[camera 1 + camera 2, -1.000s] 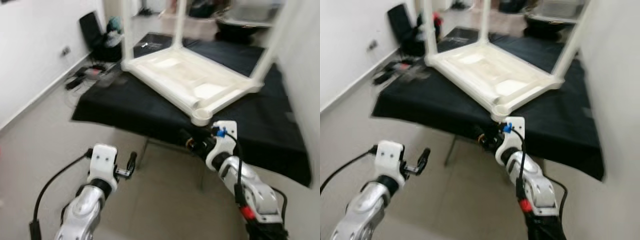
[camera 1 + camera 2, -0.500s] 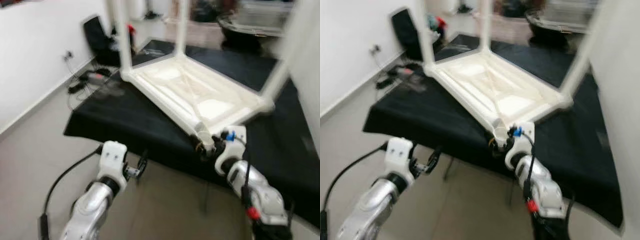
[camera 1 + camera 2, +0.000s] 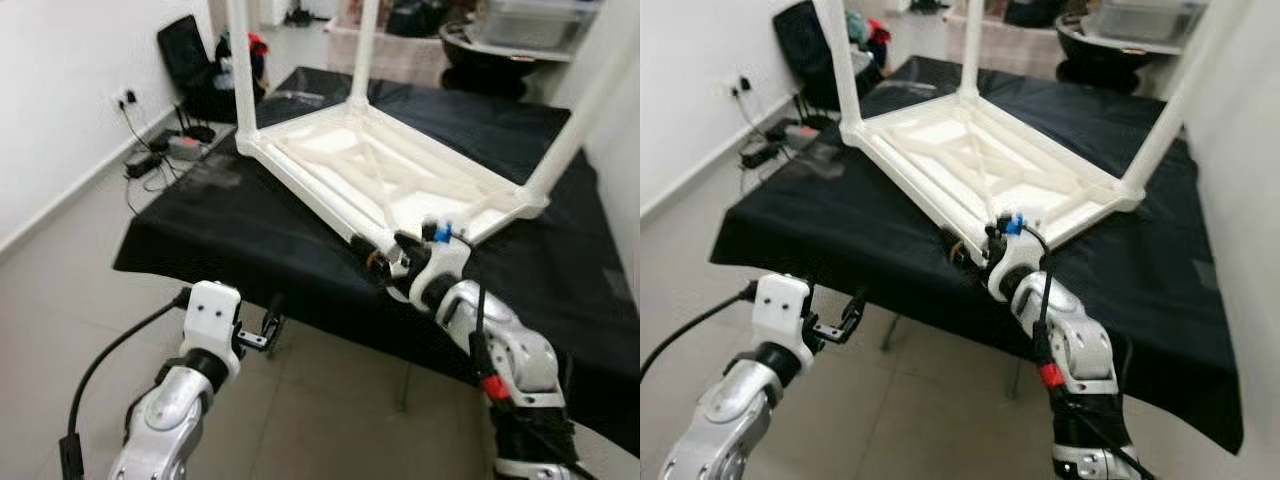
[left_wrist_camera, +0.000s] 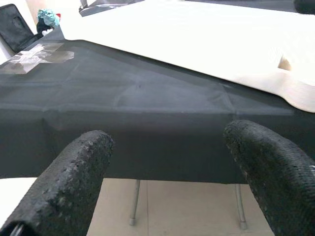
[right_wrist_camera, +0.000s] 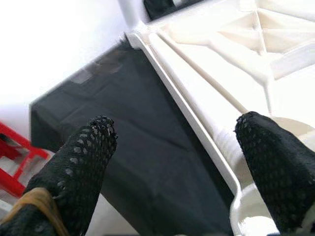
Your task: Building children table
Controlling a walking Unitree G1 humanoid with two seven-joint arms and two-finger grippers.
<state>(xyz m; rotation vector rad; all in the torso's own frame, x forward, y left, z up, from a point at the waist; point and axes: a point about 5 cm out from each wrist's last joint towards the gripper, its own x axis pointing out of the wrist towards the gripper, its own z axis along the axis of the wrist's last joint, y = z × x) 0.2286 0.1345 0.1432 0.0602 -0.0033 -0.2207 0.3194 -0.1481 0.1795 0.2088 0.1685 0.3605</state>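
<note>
**Three legs in, one corner socket still empty**

Right gripper (image 3: pixel 975 250) is hovering with fingers spread wide, gripping nothing, right at the near corner of the upturned white table top (image 3: pixel 400 185). Just behind its fingertips is sitting the open round leg socket (image 5: pixel 253 216). Beyond that, three white legs (image 3: pixel 240 70) are standing up from the other corners. Everything is resting on the black-covered bench (image 3: pixel 230 225). Left gripper (image 3: pixel 272 325) is hanging lower, fingers apart, empty, short of the bench edge. Judging: fourth leg remaining.
</note>
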